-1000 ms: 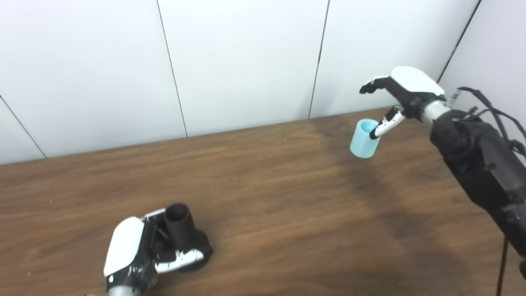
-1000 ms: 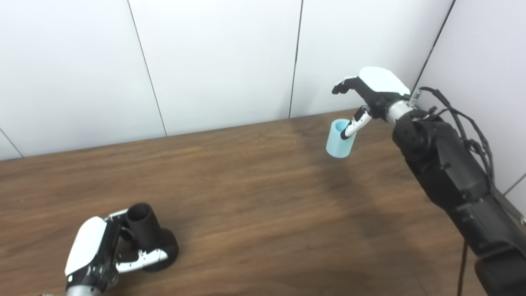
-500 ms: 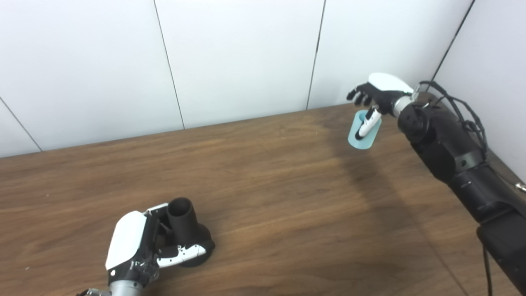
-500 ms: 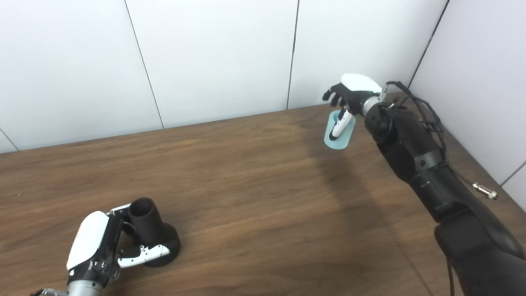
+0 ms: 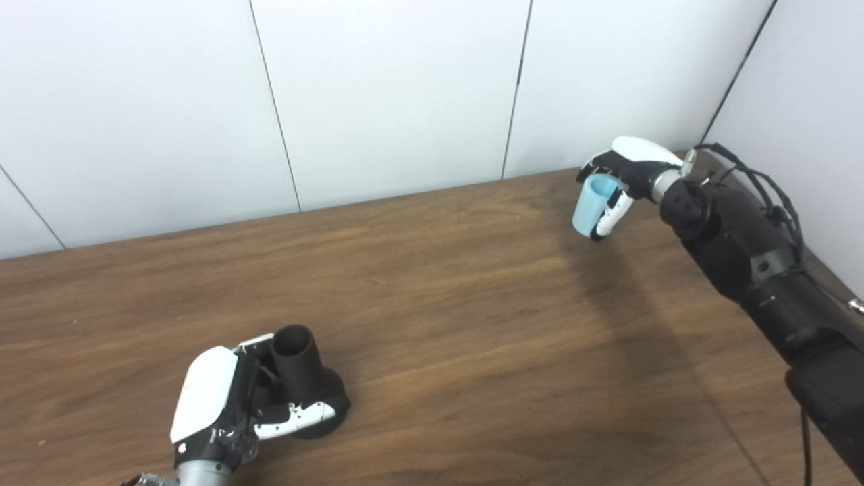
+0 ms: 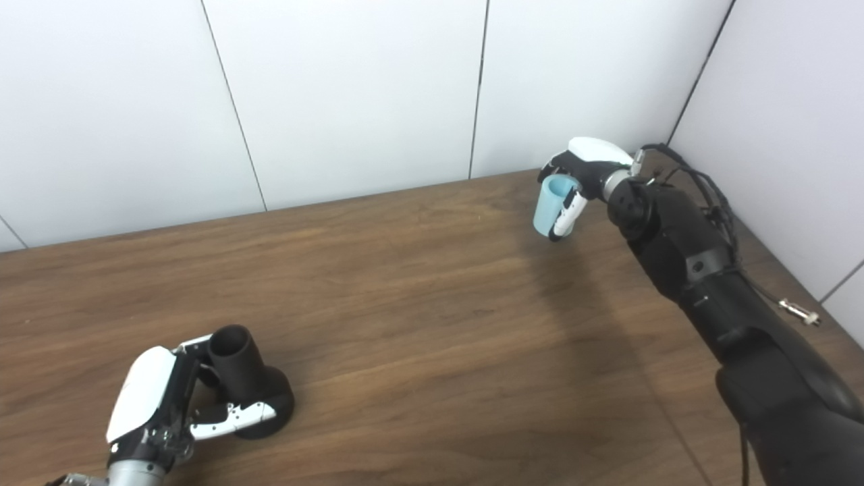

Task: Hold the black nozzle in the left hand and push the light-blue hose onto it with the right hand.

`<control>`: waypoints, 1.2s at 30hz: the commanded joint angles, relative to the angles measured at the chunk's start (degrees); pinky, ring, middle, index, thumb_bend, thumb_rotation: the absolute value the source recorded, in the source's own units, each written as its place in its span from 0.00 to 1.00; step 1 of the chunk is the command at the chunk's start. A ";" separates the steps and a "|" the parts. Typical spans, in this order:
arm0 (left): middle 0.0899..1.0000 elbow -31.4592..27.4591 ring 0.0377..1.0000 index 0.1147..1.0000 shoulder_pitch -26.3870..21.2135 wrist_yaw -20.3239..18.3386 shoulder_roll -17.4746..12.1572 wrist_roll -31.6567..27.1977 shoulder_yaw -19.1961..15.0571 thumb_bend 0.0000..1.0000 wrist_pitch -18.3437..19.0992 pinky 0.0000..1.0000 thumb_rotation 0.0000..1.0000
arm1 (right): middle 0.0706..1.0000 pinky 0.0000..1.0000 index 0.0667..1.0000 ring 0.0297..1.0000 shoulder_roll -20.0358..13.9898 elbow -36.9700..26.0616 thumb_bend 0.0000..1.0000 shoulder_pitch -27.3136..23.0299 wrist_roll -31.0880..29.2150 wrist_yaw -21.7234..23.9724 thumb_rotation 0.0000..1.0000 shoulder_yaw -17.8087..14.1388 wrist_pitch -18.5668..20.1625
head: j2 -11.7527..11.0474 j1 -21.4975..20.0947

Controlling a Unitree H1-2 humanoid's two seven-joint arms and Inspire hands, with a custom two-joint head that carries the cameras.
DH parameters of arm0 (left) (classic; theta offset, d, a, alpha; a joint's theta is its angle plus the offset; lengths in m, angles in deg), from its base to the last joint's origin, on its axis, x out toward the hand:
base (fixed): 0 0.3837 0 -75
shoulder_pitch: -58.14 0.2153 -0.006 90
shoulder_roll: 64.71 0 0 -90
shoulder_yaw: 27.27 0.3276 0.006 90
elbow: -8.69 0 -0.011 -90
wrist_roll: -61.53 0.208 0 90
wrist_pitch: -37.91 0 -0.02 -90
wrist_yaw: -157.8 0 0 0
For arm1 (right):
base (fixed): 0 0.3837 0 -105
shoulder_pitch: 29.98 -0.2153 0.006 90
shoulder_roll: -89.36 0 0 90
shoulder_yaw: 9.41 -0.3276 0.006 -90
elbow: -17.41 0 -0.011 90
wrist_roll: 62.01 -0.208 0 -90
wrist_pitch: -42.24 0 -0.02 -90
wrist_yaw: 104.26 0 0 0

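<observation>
**Hose now gripped, nozzle ready — mating not started**

What has changed: a second ago your right hand (image 5: 624,177) had its fingers spread, with only the thumb poking into the hose (image 5: 588,208). Half a second ago the hose was still upright, with the thumb across its side. Now the fingers are curled around it and the thumb is pressed along its side, so it's a proper wrap grip. The hose is roughly upright, open end up, at the far right of the table (image 5: 472,304) near the wall (image 5: 405,88). I can't tell whether it's lifted clear or resting on the wood.

Your left hand (image 5: 223,401) hasn't moved: fingers wrapped on the nozzle (image 5: 297,368), thumb across its flared base. The nozzle stands at the near left, base on the table, open mouth up and tilted slightly.

Meaning for the task: both parts are now secured, so the grasp phase looks done. The hose and nozzle are well apart, so what's left is the carry across, then aligning bore to mouth and pushing on.

Markings: no brand, label or text readable on the hose, nozzle, hands or wall panels.
</observation>
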 commanded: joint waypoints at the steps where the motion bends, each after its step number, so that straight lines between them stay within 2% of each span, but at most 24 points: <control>1: 0.48 0.07 0.54 0.40 0.83 -1.87 -0.46 -0.10 0.25 0.52 0.34 0.48 0.00 | 0.72 0.72 0.70 0.73 -2.95 -1.08 0.96 -1.68 -0.11 -0.89 0.05 -0.77 -0.52 | 0.02 -0.07; 7: 0.47 0.32 0.52 0.40 0.76 -1.47 -0.68 -0.14 0.37 0.52 -0.21 0.47 0.00 | 0.72 0.78 0.69 0.73 -3.40 -1.67 0.94 -1.19 -0.07 -1.34 0.06 -0.72 -1.50 | 0.16 0.11; 10: 0.46 0.15 0.52 0.41 0.76 -1.58 -0.64 -0.06 0.35 0.52 -0.14 0.46 0.00 | 0.68 0.74 0.67 0.70 -3.71 -1.69 0.93 -1.04 0.10 -2.10 0.05 -0.42 -3.36 | 0.36 0.13; 13: 0.48 -0.27 0.53 0.40 0.89 -1.94 -0.65 -0.19 0.27 0.52 0.13 0.47 0.00 | 0.63 0.64 0.63 0.64 -3.91 -1.83 0.91 -0.85 1.52 -4.33 0.03 0.08 -5.04 | 0.62 0.06; 14: 0.48 -0.37 0.53 0.40 0.94 -1.92 -0.66 -0.23 0.28 0.52 0.07 0.47 0.00 | 0.61 0.60 0.61 0.60 -3.80 -2.10 0.88 -0.65 1.89 -5.43 0.02 0.01 -5.41 | 0.62 0.06; 15: 0.48 -0.45 0.53 0.40 0.98 -1.88 -0.65 -0.25 0.29 0.52 0.02 0.48 0.00 | 0.53 0.55 0.54 0.55 -3.68 -2.36 0.71 -0.44 2.19 -6.48 0.01 -0.09 -5.87 | 0.62 0.06; 16: 0.48 -0.59 0.53 0.40 1.03 -1.88 -0.62 -0.28 0.29 0.52 0.02 0.47 0.00 | 0.49 0.50 0.52 0.47 -3.62 -2.64 0.61 -0.21 2.57 -7.55 0.01 -0.15 -6.36 | 0.78 0.09; 17: 0.48 -0.65 0.53 0.40 1.04 -1.89 -0.63 -0.28 0.31 0.52 0.00 0.47 0.00 | 0.46 0.43 0.51 0.40 -3.50 -2.84 0.55 -0.01 2.91 -8.50 0.00 -0.22 -6.74 | 0.78 0.09; 18: 0.48 -0.67 0.53 0.40 1.03 -1.93 -0.65 -0.25 0.31 0.52 0.01 0.47 0.00 | 0.44 0.40 0.51 0.38 -3.41 -3.01 0.53 0.14 3.21 -9.17 0.00 -0.25 -6.94 | 0.78 0.09; 21: 0.47 -0.63 0.53 0.40 1.03 -2.02 -0.60 -0.22 0.27 0.52 0.20 0.47 0.00 | 0.44 0.42 0.49 0.37 -2.99 -3.66 0.52 0.51 3.85 -10.09 0.00 -0.40 -6.00 | 0.89 0.18; 24: 0.47 -0.59 0.52 0.40 1.05 -2.00 -0.63 -0.13 0.24 0.52 0.23 0.47 0.00 | 0.44 0.40 0.50 0.37 -2.74 -3.67 0.52 0.75 3.95 -10.89 0.00 -0.50 -6.49 | 0.89 0.18; 33: 0.47 -0.35 0.52 0.40 1.01 -1.74 -0.59 0.06 0.24 0.52 0.09 0.46 0.00 | 0.44 0.42 0.49 0.37 -2.44 -3.32 0.52 0.78 4.22 -11.11 0.00 -0.09 -7.00 | 0.82 0.57; 36: 0.48 -0.42 0.52 0.40 1.03 -1.91 -0.51 0.04 0.30 0.52 0.30 0.47 0.00 | 0.45 0.44 0.48 0.38 -2.35 -4.37 0.52 0.98 3.38 -10.50 0.00 -0.85 -6.60 | 0.85 1.39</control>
